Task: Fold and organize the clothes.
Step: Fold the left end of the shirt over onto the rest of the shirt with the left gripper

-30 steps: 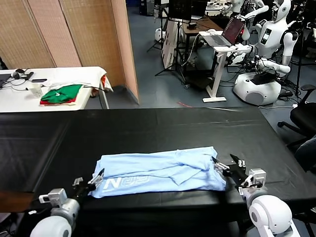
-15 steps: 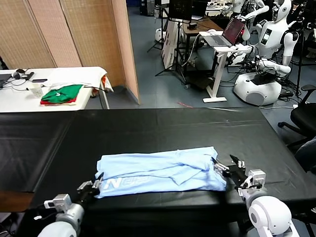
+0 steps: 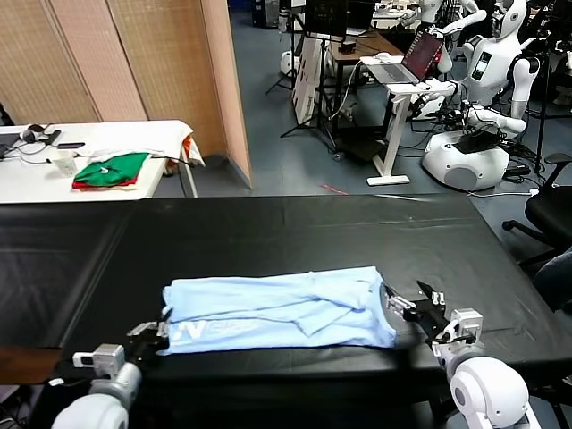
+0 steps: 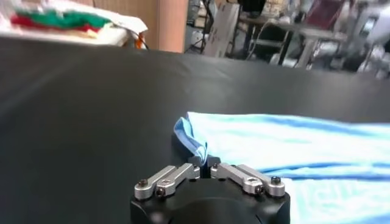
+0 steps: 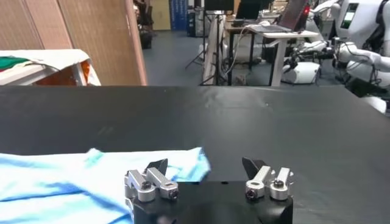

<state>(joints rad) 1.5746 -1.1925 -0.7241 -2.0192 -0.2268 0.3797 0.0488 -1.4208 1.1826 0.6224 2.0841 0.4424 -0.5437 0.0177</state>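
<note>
The clothes are one pale light-blue shirt (image 3: 277, 308), folded into a long band with white lettering near its left end. It lies on the black table (image 3: 268, 232) near the front edge. My left gripper (image 3: 162, 337) sits at the shirt's near-left corner. In the left wrist view that gripper (image 4: 204, 161) is shut, pinching the raised edge of the shirt (image 4: 274, 137). My right gripper (image 3: 407, 305) hovers at the shirt's right end. It stands open (image 5: 205, 165) above the table.
A white side table (image 3: 134, 134) at the back left carries green-and-red folded garments (image 3: 112, 170). Behind the black table are a folding screen (image 3: 134, 63), a laptop stand (image 3: 402, 80) and other robots (image 3: 474, 134). An office chair (image 3: 550, 210) stands to the right.
My left gripper has shut on the shirt's near-left corner and drawn back to the left. The whole shirt slid left with it. The right gripper has stayed open and still.
</note>
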